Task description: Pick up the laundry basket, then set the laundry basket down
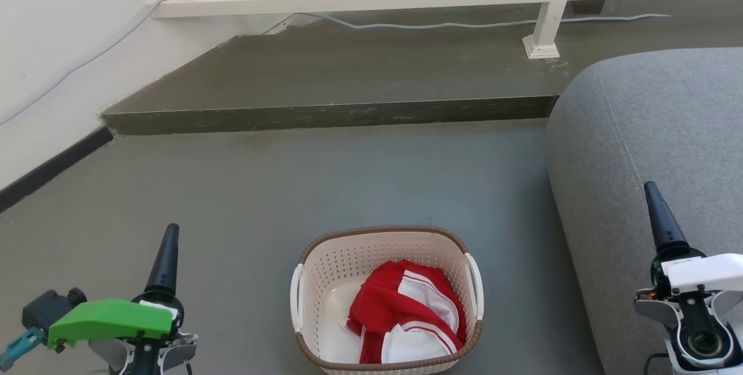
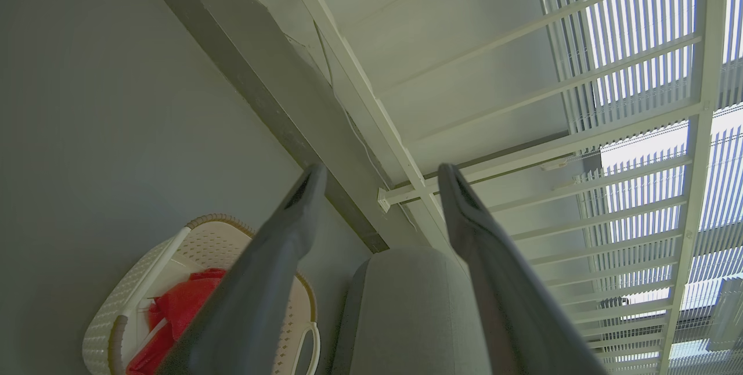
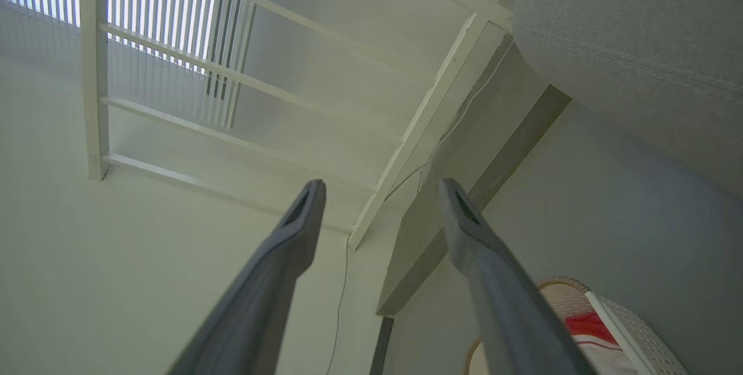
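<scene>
At the far left of the head view, the left gripper [image 1: 171, 233] hangs above the smooth grey floor [image 1: 278, 177], well apart from the load. Its wrist view shows its 2 long dark fingers [image 2: 302, 201] spread, with nothing between them.

In the middle, near the bottom edge, the cream-white perforated plastic laundry basket [image 1: 342, 262] with its brown woven-look rim stands on the floor. A crumpled red and white garment [image 1: 406, 305] lies inside. The basket's 2 white side handles face outwards, the left handle [image 1: 297, 296] toward the left arm and the right handle [image 1: 477, 288] toward the right arm.

To the right, the right gripper [image 1: 653, 198] hovers over the edge of the rounded grey fabric sofa [image 1: 656, 119], its fingers likewise parted and empty.

By my reading, the pick-up has not begun: this is the approach step, with both arms raised and wide of the basket. The next move probably calls for both grippers to come down and inward, each closing on its own handle at matching height, so that the basket lifts level and the garment does not spill
</scene>
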Available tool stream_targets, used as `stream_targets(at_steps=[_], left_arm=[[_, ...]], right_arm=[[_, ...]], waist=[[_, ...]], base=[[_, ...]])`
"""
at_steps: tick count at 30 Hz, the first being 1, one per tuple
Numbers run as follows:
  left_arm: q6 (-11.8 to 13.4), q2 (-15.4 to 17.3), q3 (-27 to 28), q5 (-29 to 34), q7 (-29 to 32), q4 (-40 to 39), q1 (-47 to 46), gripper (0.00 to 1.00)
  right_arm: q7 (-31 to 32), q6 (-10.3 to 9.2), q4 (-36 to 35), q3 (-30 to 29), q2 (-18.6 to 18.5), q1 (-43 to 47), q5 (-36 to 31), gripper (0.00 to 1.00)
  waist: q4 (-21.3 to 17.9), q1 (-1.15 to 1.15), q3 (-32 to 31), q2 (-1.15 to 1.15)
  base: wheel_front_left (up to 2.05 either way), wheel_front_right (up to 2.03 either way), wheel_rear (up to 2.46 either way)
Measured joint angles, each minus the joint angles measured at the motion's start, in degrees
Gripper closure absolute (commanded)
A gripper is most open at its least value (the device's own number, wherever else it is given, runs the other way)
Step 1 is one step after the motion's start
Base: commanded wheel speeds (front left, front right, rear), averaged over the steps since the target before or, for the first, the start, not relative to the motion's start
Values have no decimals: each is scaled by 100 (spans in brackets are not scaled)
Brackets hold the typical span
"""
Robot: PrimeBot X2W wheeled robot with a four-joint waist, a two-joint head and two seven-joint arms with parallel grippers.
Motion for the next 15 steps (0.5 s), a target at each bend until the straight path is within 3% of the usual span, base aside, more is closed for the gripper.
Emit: stream_targets(at_steps=[15], left_arm=[[292, 127, -348, 1704, -246, -326, -164, 0]], right_arm=[[-272, -199, -125, 478, -186, -3, -1539, 0]], waist=[[-35, 0, 4, 0]], base=[[0, 0, 0]])
